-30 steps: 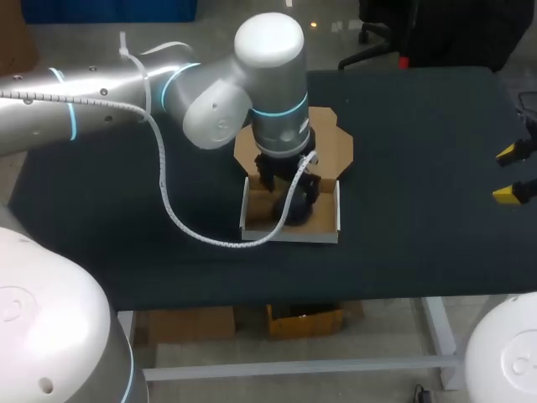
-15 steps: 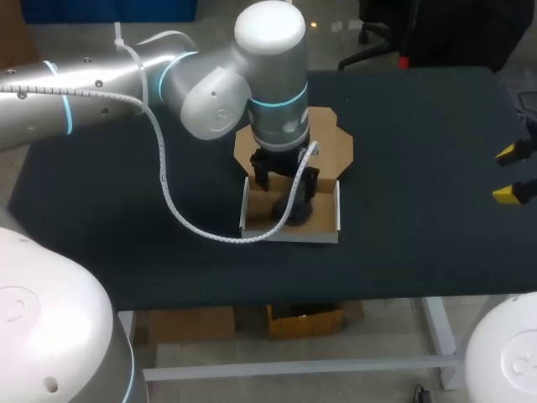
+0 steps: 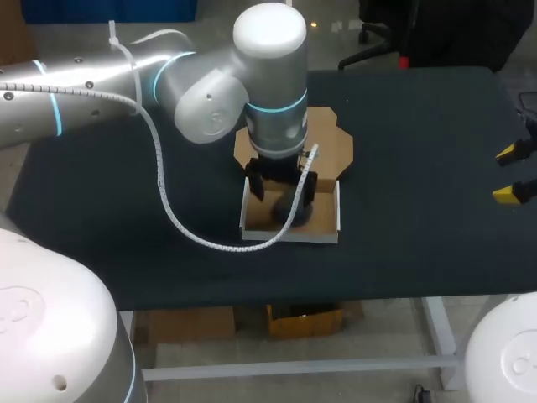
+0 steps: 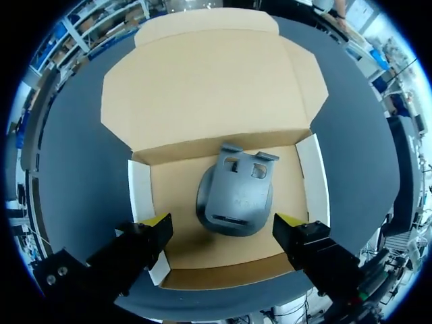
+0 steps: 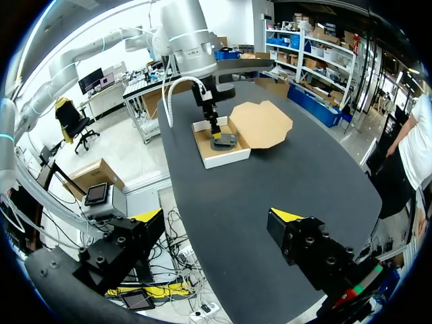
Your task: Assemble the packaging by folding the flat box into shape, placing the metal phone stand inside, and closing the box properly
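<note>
Since a second ago the left gripper (image 4: 223, 221) has lifted a little above the box (image 3: 289, 236). It hangs wide open over it, touching nothing. The stand (image 4: 235, 196) lies on the box floor, clear of every wall. The lid (image 3: 331, 147) lies flat behind the box. The right gripper (image 3: 513, 174), also wide open, is well right of the box, with bare desk (image 3: 419, 126) between.

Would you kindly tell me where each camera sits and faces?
Head view: above and behind, looking down on the table; left arm over the box, right claw near the right edge.
Left wrist view: straight down into the box; phone stand between the open left claw fingers.
Right wrist view: looks across the table toward the box; open right claw shows.
Shared: both wrist views show the phone stand in the box.
</note>
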You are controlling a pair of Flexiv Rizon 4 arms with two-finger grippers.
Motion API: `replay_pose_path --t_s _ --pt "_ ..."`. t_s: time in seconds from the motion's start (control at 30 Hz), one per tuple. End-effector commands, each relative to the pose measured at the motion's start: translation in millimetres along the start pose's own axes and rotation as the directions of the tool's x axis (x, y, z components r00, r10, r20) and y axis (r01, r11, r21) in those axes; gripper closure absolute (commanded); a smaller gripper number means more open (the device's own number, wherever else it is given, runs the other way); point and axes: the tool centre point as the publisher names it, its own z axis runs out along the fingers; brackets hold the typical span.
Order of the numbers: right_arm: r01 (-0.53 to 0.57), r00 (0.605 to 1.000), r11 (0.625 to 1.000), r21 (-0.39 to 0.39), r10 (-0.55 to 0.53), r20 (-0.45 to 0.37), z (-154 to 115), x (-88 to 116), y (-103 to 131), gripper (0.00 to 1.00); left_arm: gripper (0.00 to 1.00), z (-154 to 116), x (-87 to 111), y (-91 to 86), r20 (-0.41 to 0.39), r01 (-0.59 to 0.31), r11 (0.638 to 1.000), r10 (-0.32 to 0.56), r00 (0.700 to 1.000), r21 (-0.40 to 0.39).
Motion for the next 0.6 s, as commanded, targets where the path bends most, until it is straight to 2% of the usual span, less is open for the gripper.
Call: replay_pose_path --t_s 0.03,0.33,0.6 --pt "0.001 1.0 1.0 -0.002 -0.001 0.0 -1.2 0.8 -0.5 0.0 0.0 0.4 7.1 2.8 0.01 0.036 0.999 -0.036 0.999 0.001" --pt "0.001 1.0 1.0 -0.002 -0.001 0.0 -1.2 0.8 -0.5 0.0 0.0 -1.5 14.3 4.7 0.002 0.141 0.99 -0.141 0.99 -0.029" --pt "0.001 1.0 1.0 -0.002 -0.001 0.0 -1.2 0.8 -0.5 0.0 0.0 0.6 17.3 2.3 0.013 0.148 0.988 -0.147 0.989 -0.039"
